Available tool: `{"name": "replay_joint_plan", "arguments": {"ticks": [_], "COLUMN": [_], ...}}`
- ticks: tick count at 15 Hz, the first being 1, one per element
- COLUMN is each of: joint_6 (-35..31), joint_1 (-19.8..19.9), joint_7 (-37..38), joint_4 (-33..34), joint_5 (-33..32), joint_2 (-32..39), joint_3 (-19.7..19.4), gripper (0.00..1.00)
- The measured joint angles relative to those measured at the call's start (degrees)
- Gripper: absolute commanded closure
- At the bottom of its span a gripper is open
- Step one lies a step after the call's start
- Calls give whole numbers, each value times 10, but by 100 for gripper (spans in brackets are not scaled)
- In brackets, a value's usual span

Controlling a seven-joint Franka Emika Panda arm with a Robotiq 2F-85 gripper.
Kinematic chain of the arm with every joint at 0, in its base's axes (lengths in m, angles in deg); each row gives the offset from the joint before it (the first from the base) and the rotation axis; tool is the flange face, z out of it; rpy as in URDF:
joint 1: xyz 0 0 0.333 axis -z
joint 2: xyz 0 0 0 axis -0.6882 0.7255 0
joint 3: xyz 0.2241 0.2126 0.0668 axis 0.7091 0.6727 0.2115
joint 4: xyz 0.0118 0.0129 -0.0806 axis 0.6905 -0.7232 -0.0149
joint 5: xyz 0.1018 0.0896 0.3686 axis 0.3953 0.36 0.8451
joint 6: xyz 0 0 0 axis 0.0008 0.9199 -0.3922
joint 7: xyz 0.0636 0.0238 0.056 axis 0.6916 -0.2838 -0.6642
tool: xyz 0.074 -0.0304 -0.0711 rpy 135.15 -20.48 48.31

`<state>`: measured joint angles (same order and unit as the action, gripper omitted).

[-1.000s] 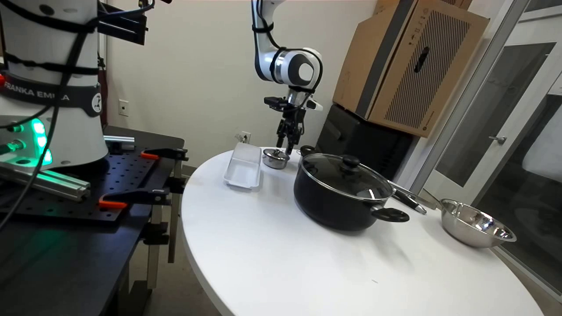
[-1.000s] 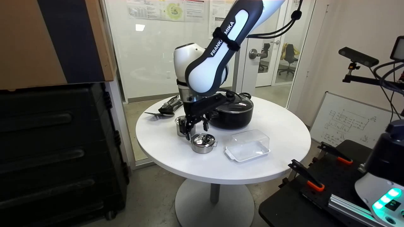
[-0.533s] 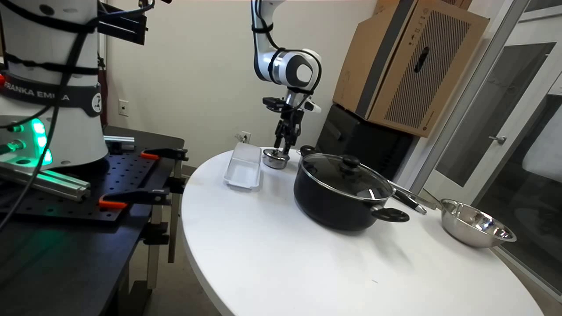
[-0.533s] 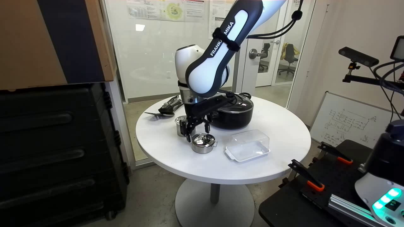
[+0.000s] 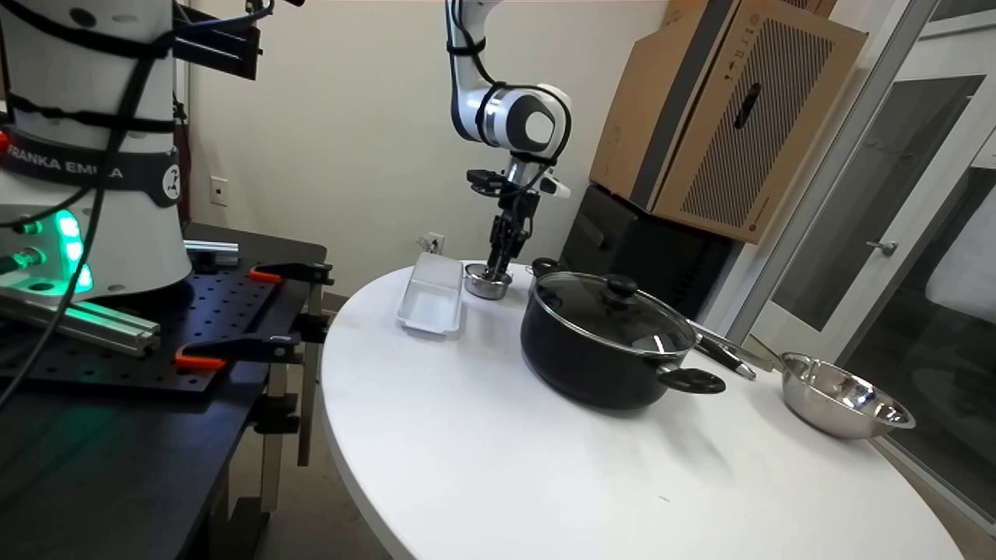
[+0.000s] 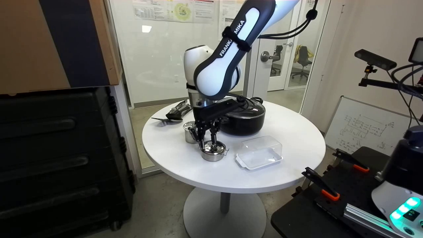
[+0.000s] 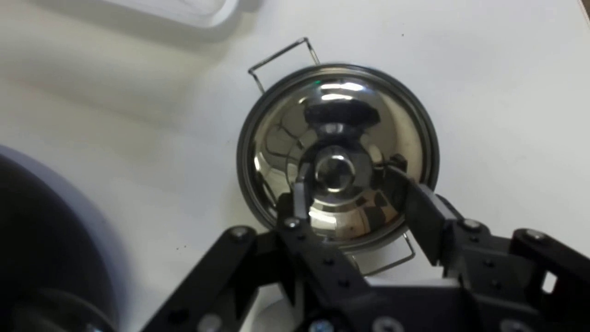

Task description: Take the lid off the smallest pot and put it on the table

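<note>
The lid (image 7: 335, 173) is round, shiny silver metal with a small central knob. It sits on the smallest pot, a low silver pot (image 6: 213, 156) with wire side handles, also seen in an exterior view (image 5: 487, 289). My gripper (image 7: 348, 179) points down over the lid, with its fingertips on either side of the knob. The left-hand finger in the wrist view is close beside the knob; the other has a visible gap to it. The gripper is partly open and holds nothing. In both exterior views the gripper (image 5: 498, 272) (image 6: 208, 147) is low at the lid.
The white round table (image 5: 467, 443) also holds a large black lidded pot (image 5: 595, 354), a clear-and-white plastic box (image 6: 259, 157), a taller silver pot (image 6: 189, 132) close behind the small one, utensils (image 6: 176, 114) and a steel bowl (image 5: 844, 400).
My gripper has come down onto the area of the lid around the knob, and its fingers look nearer together than before. The pot and lid have hardly moved.
</note>
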<state>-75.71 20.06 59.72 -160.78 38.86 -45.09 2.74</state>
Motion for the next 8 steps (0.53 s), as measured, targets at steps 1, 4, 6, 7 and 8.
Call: {"name": "replay_joint_plan", "arguments": {"ticks": [1, 4, 6, 7, 8], "joint_6": [0, 0, 0, 0, 0], "joint_1": [0, 0, 0, 0, 0], "joint_7": [0, 2, 5, 8, 9], "joint_4": [0, 0, 0, 0, 0], "joint_5": [0, 1, 1, 1, 1], "joint_2": [-2, -4, -5, -5, -5], "joint_3": [0, -1, -2, -2, -2], "gripper": [84, 100, 100, 74, 73]}}
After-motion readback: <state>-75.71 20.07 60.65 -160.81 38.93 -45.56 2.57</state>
